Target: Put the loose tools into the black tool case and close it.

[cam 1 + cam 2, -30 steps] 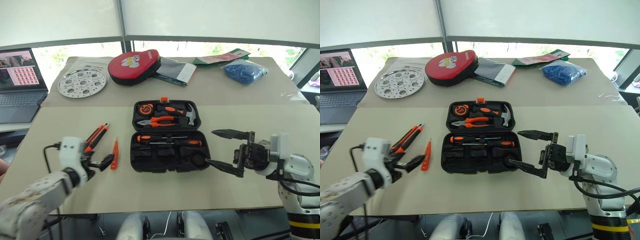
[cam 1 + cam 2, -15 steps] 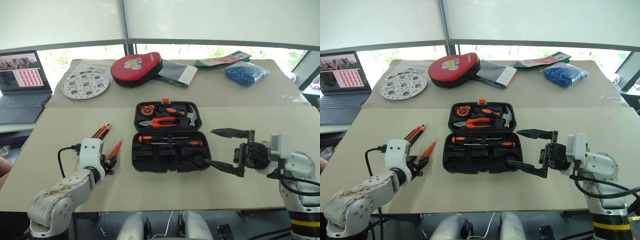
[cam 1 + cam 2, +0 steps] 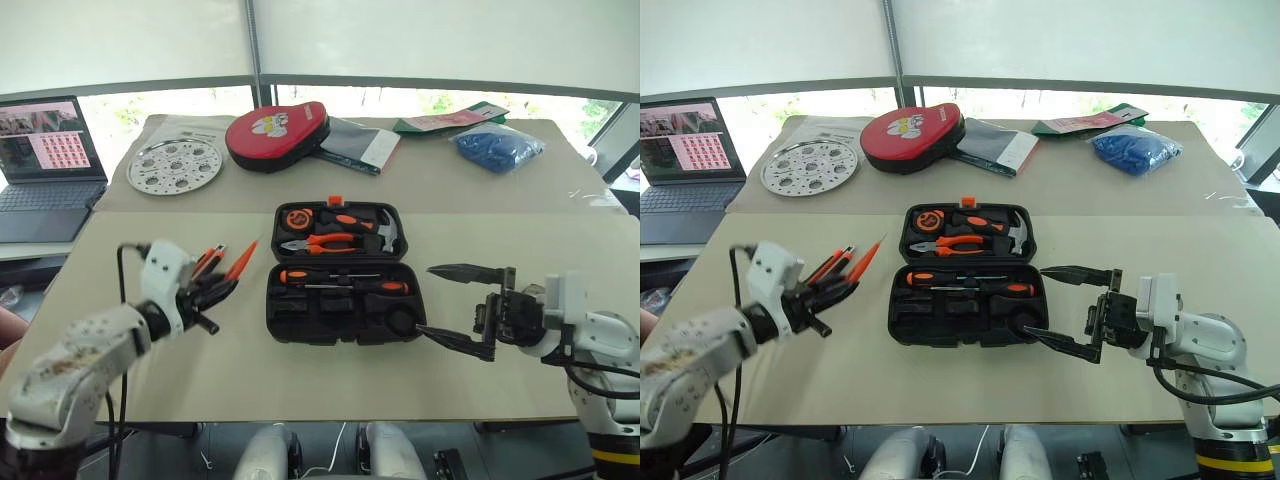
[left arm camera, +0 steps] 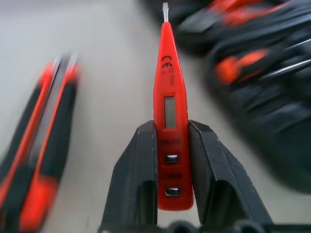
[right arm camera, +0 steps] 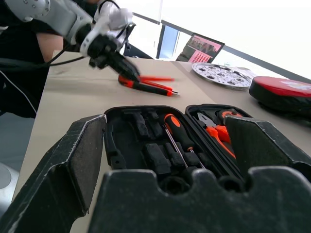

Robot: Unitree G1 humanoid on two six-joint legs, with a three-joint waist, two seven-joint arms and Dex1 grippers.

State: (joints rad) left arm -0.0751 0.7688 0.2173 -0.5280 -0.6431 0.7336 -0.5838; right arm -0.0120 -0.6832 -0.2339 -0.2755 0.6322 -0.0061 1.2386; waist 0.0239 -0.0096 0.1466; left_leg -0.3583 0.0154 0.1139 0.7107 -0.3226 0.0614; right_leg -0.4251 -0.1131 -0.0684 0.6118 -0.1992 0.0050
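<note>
Tester pen (image 4: 171, 116) butt is visible between left gripper (image 4: 173, 184) fingers pinching it, tip aimed toward open tool case (image 3: 340, 285); right gripper (image 3: 462, 307) is held spread.

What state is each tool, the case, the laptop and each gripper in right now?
Slim orange tester pen: clamped in left gripper, lifted off table.
Orange-black utility knife: loose on table.
Black moulded-plastic tool case: open, screwdrivers seated.
Right gripper: open, empty, beside case.
Laptop: open, screen on.
</note>
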